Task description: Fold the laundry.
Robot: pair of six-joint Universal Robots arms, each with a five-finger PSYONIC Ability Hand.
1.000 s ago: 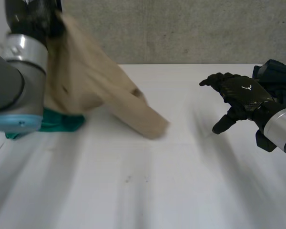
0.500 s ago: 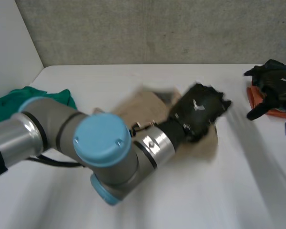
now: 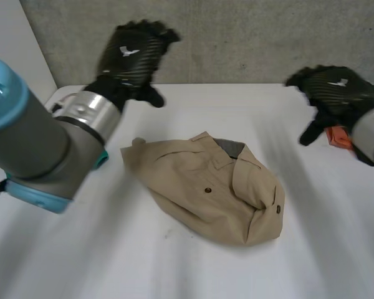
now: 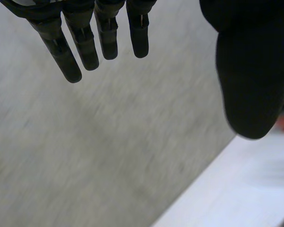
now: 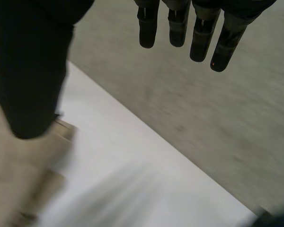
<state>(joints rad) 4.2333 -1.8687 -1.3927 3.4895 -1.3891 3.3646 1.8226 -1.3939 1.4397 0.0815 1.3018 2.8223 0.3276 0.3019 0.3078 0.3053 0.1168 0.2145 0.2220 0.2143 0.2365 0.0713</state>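
A tan button-up shirt lies crumpled in the middle of the white table, its grey-lined collar toward the back wall. My left hand is raised above the table's back left, well clear of the shirt. Its fingers are straight and spread from the thumb, holding nothing. My right hand hovers over the back right, fingers straight and empty, with the shirt's edge showing below its thumb.
An orange item lies at the table's right edge, under the right hand. A grey wall runs behind the table's back edge. My left arm covers the table's left side.
The left hand carried the tan shirt from the left to the table's middle, let it go and rose back to the left. The right hand shifted back and upward.
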